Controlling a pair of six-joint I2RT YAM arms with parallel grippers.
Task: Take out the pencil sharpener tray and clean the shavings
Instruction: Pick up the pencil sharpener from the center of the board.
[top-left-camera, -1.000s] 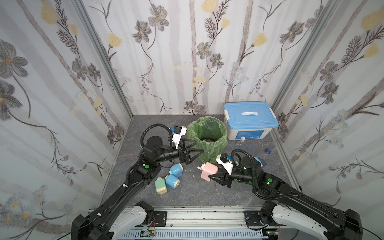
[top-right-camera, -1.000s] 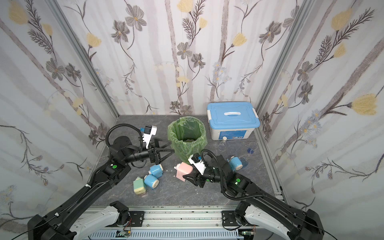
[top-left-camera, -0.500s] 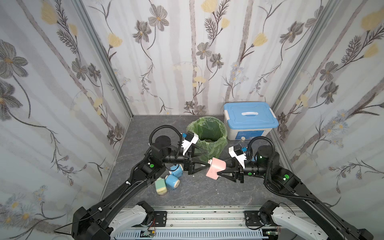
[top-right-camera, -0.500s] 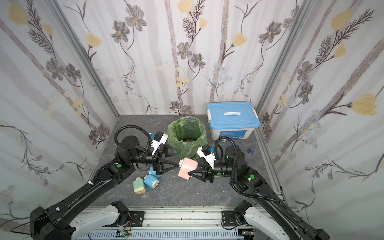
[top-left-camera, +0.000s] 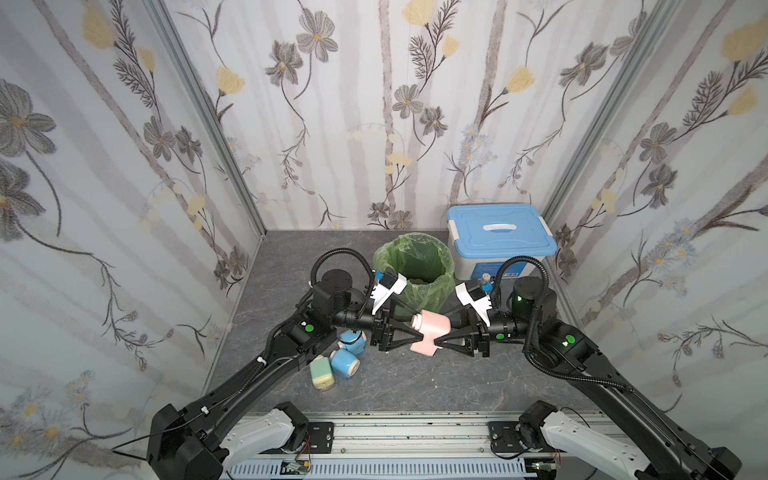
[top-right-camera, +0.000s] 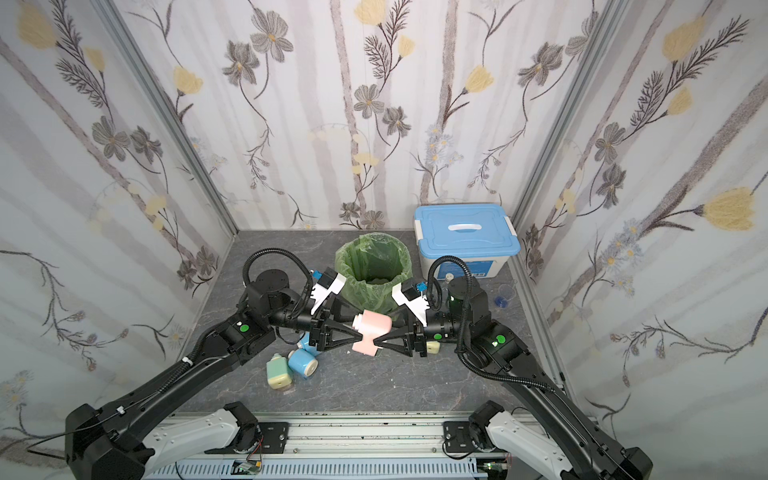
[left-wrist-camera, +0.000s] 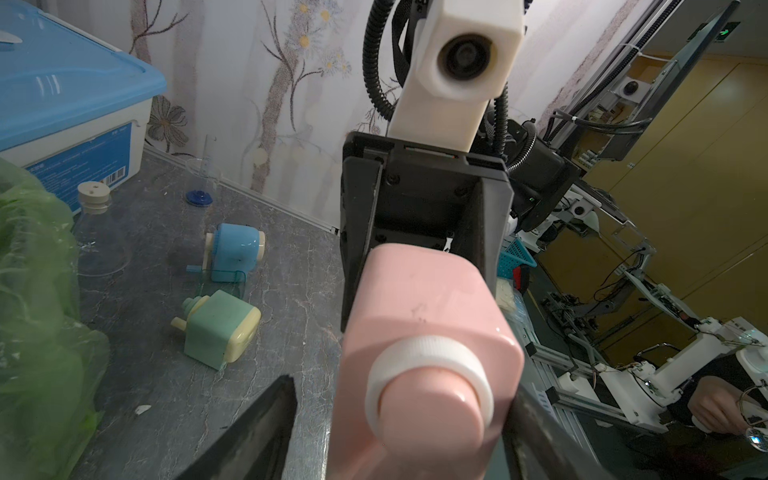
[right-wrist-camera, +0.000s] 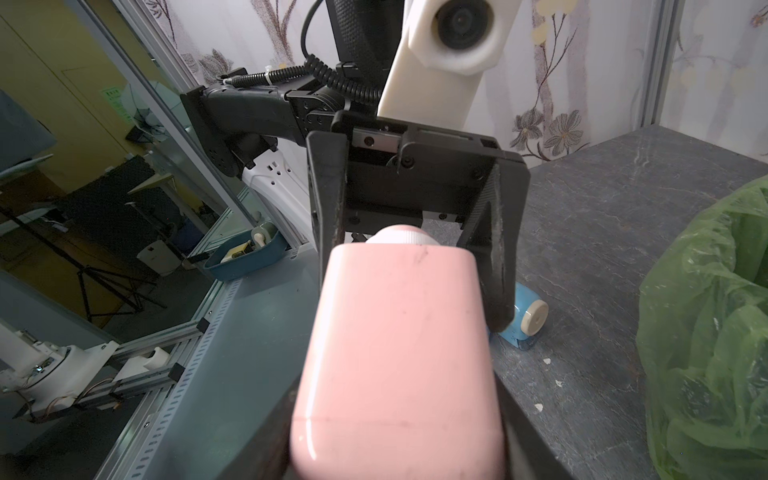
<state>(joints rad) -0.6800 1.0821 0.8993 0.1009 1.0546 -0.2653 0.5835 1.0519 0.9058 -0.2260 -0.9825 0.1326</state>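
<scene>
A pink pencil sharpener (top-left-camera: 430, 330) (top-right-camera: 372, 330) hangs above the table in front of the bin. My right gripper (top-left-camera: 442, 332) (right-wrist-camera: 395, 436) is shut on its body (right-wrist-camera: 399, 353). My left gripper (top-left-camera: 409, 332) (left-wrist-camera: 401, 415) faces it from the opposite side, its jaws straddling the end with the white-ringed knob (left-wrist-camera: 428, 395). One left finger (left-wrist-camera: 266, 415) stands a little off the pink side and the other touches it, so this gripper is open. The tray cannot be told apart from the pink body. A few whitish shavings (right-wrist-camera: 546, 360) (left-wrist-camera: 143, 409) lie on the table by the bin.
The green-lined bin (top-left-camera: 411, 266) stands just behind the grippers, a blue-lidded box (top-left-camera: 498, 232) to its right. Two blue sharpeners (top-left-camera: 345, 363) and a pale green one (top-left-camera: 322, 368) lie under my left arm. Near the box are a blue sharpener (left-wrist-camera: 235, 251), a green one (left-wrist-camera: 218, 328) and a stoppered flask (left-wrist-camera: 94, 197).
My right gripper lifted the pink sharpener off the table and turned it sideways. My left gripper swung right to its knob end and its jaws narrowed around it.
</scene>
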